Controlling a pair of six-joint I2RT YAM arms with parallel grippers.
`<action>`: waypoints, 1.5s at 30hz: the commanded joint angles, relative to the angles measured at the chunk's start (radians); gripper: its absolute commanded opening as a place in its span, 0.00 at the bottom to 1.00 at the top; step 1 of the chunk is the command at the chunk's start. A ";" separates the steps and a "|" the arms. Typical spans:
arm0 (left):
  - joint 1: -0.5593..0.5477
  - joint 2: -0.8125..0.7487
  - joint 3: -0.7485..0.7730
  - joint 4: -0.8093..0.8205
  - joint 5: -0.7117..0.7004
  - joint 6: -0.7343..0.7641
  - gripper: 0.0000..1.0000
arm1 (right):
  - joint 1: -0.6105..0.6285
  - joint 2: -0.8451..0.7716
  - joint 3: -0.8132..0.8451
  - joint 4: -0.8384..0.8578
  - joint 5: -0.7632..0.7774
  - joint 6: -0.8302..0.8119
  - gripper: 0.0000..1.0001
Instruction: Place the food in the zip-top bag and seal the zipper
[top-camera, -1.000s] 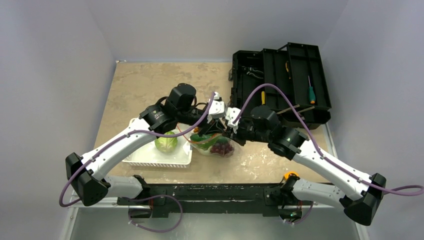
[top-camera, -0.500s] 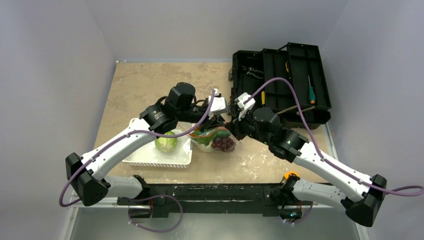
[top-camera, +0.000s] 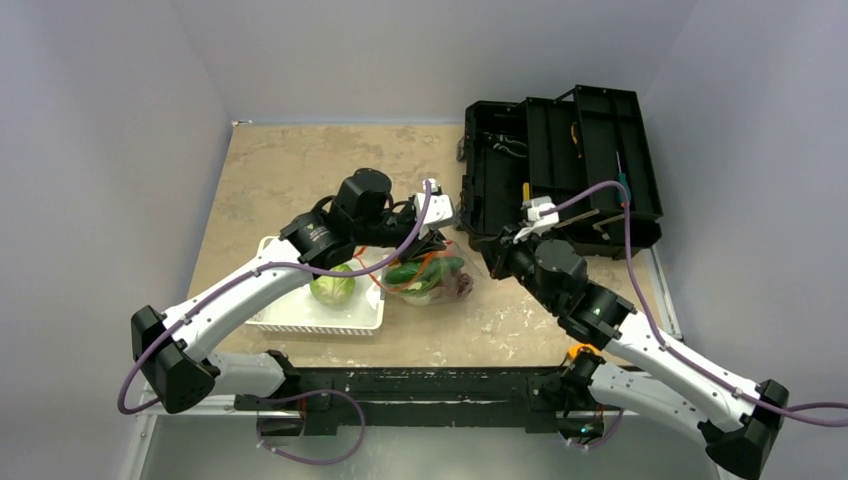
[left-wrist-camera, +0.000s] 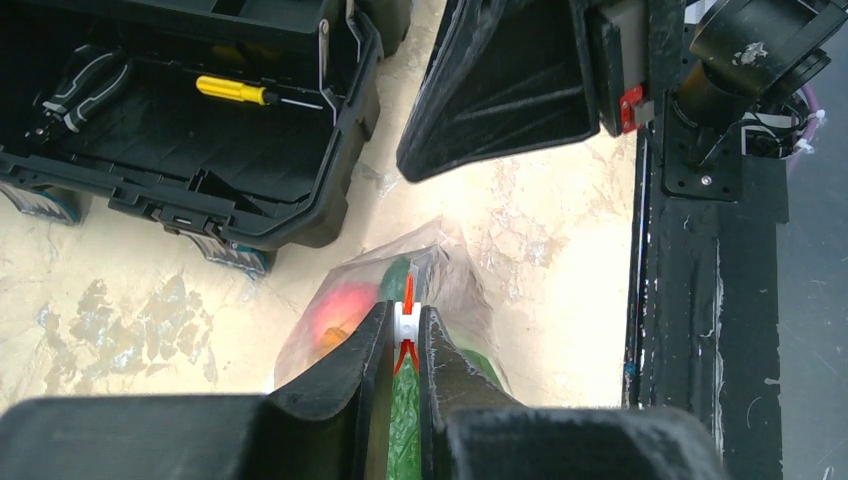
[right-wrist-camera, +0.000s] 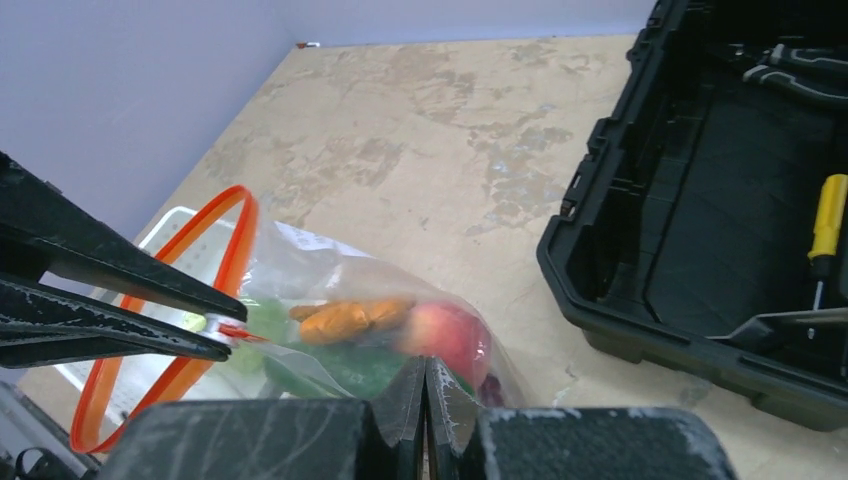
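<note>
The zip-top bag (top-camera: 432, 282) lies on the table right of the white basket, holding a green cucumber (right-wrist-camera: 350, 367), orange pieces (right-wrist-camera: 345, 319), a pink peach (right-wrist-camera: 446, 337) and dark grapes (top-camera: 461, 287). Its orange-red zipper (right-wrist-camera: 240, 192) forms an open loop at the left end. My left gripper (left-wrist-camera: 405, 326) is shut on the white slider (left-wrist-camera: 405, 320), seen also in the right wrist view (right-wrist-camera: 214, 325). My right gripper (right-wrist-camera: 425, 376) is shut with nothing seen between its fingers, just right of the bag (top-camera: 490, 256). A green cabbage (top-camera: 332, 285) sits in the basket.
The white slatted basket (top-camera: 290, 318) stands left of the bag. An open black toolbox (top-camera: 560, 165) with screwdrivers fills the back right, close behind the right gripper; it also shows in the left wrist view (left-wrist-camera: 180, 130) and the right wrist view (right-wrist-camera: 720, 230).
My right gripper has let go of the bag and drawn back to the right. The bag has stayed at about the same height. My left gripper stays on the slider.
</note>
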 joint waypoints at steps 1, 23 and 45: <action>0.003 -0.047 -0.004 0.012 -0.013 0.011 0.00 | -0.004 -0.051 -0.030 0.063 0.073 0.005 0.00; 0.002 -0.055 -0.013 0.068 0.157 -0.067 0.00 | -0.006 0.071 -0.269 0.731 -0.595 -0.459 0.85; 0.002 -0.064 -0.015 0.061 0.213 -0.056 0.00 | -0.088 0.117 -0.184 0.575 -0.826 -0.592 0.79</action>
